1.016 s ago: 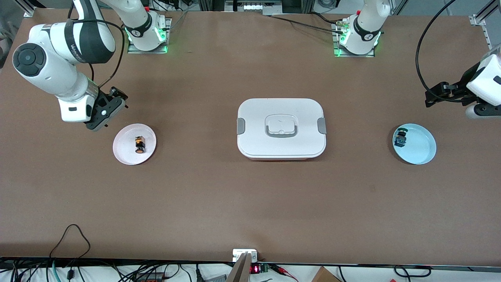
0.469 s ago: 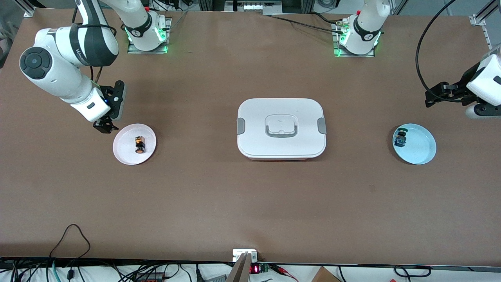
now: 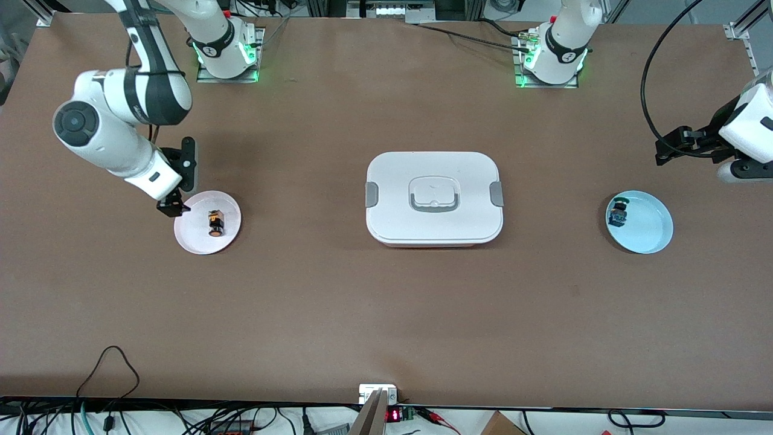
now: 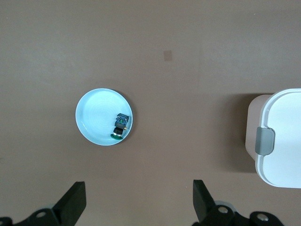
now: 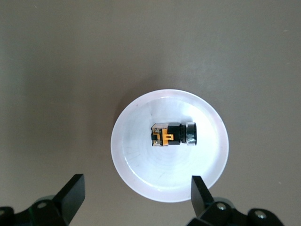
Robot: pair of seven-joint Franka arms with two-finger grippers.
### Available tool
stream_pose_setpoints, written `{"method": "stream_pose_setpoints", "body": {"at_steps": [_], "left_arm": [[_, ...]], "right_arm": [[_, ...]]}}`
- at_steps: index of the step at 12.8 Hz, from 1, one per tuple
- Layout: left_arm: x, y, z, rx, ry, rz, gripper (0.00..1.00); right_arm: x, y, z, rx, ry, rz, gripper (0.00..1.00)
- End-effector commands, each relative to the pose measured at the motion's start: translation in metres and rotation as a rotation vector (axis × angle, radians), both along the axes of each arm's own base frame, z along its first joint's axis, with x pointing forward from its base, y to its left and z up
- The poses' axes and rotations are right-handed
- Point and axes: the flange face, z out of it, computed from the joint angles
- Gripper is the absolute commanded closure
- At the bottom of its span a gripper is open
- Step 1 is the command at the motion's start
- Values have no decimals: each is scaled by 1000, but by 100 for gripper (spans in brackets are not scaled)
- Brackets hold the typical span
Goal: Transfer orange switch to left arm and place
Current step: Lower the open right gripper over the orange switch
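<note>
The orange switch [image 3: 215, 223] lies on its side on the pink plate [image 3: 193, 232] toward the right arm's end of the table. In the right wrist view the switch [image 5: 173, 134] sits in the middle of the plate [image 5: 141, 165]. My right gripper [image 3: 173, 207] is open and empty, pointing down over the plate's edge, beside the switch; it also shows in its own view [image 5: 136, 188]. My left gripper [image 3: 664, 151] is open and empty [image 4: 138, 193], held high near the blue plate [image 3: 649, 232]. The white box [image 3: 433, 197] stands at the table's middle, between the two plates.
A small dark switch with a green cap [image 3: 618, 212] lies on the blue plate [image 4: 94, 117], also seen in the left wrist view [image 4: 120, 127]. One clipped end of the box [image 4: 282, 136] shows in that view. Bare brown table surrounds the box.
My right arm has swung toward the pink plate and turned its gripper downward; it now hangs over the plate's edge. The left arm and both switches have not moved.
</note>
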Motion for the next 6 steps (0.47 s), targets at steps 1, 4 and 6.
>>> {"method": "stream_pose_setpoints", "body": {"at_steps": [1,4,6], "left_arm": [[4,-2,6,-22,-9,0,0],[4,-2,6,-22,-9,0,0],[4,-2,6,-22,-9,1,0]], "right_arm": [[2,-1,-29,-1,-14,43,0],[4,0,-72,-8,-63,65,0],[6,-2,-92,-12,-89,89,0]]}}
